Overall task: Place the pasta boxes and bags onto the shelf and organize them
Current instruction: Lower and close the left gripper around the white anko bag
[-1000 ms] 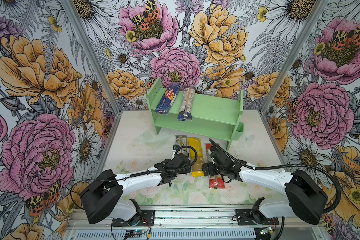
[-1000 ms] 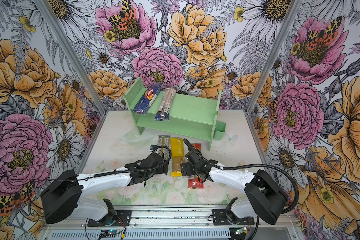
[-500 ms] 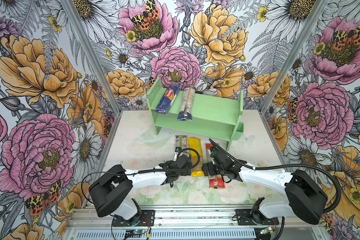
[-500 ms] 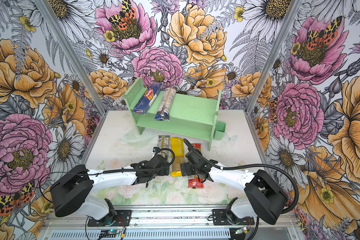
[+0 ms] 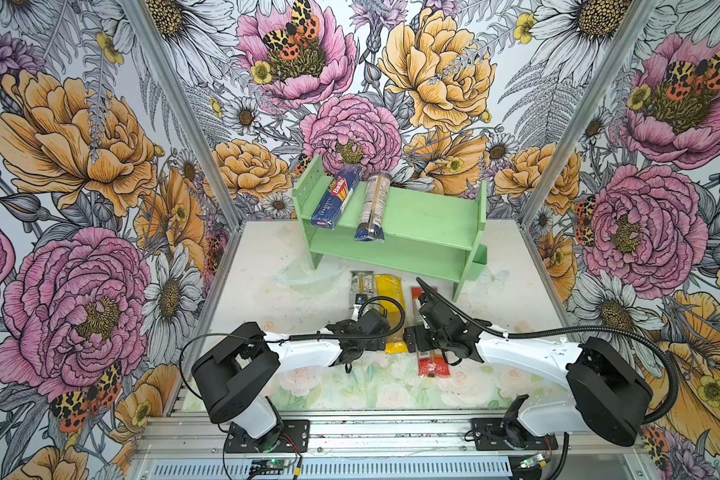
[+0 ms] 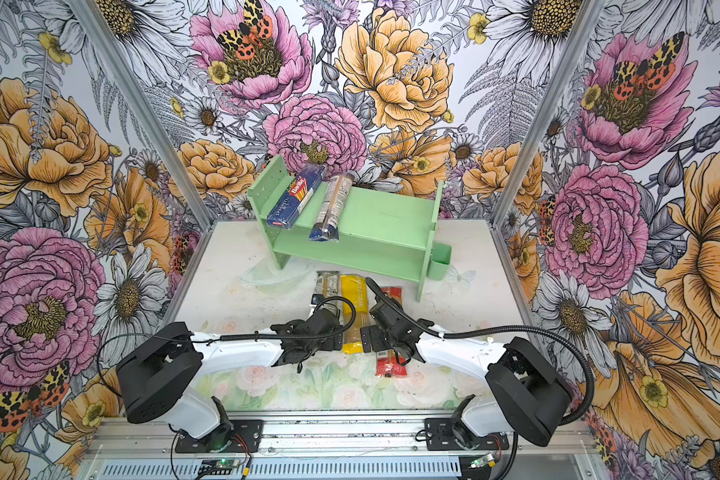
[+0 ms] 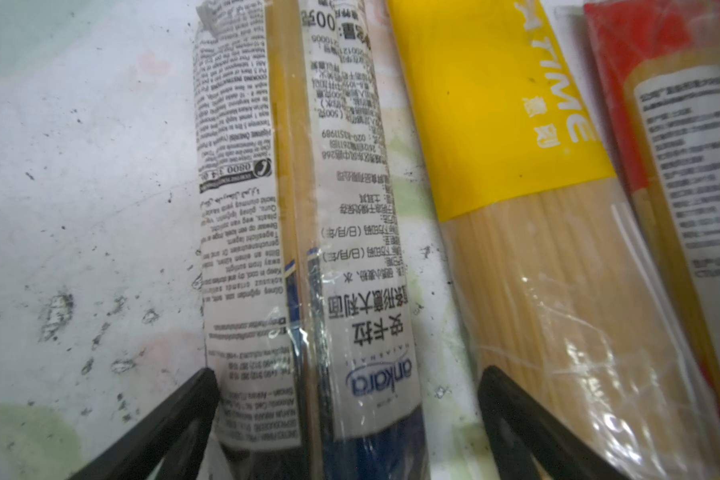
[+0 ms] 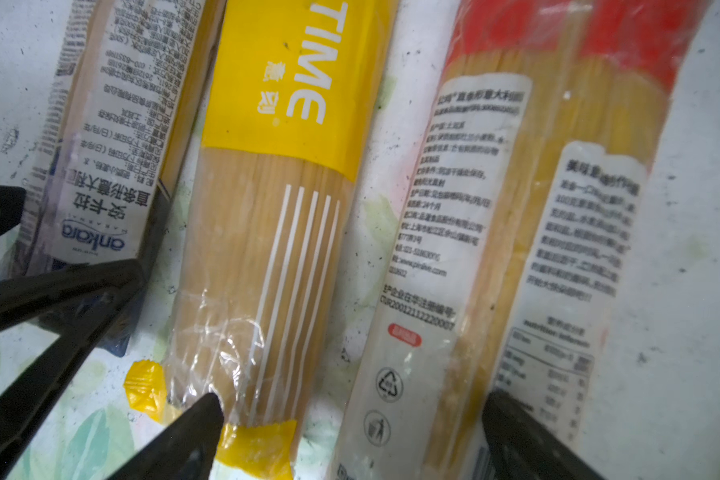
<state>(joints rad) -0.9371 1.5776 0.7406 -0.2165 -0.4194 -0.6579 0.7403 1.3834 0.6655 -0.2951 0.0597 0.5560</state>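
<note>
Straddling the navy-ended bag (image 7: 308,249), the left end effector (image 7: 346,415) has its jaws apart; the bag's long axis runs ahead toward the shelf (image 5: 425,208). The right end effector (image 8: 352,405), likewise apart, sits over the red-ended bag (image 8: 516,187).

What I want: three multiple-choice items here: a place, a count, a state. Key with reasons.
1. Where is the dark blue cardboard Barilla box?
A. on the top tier of the mint-green wooden shelf
B. on its lower tier
C. in its side bin

2. How many pasta packs lie on the white tabletop?
A. one
B. three
C. five

3. How do the jaws of the left tool stand?
A. shut on the box
B. shut, empty
C. open, straddling a clear navy-ended plastic bag

A: it rests on that tier.
B: that bag, a yellow plastic bag, a red-ended clear bag.
C: the bag sits between spread jaws.
</note>
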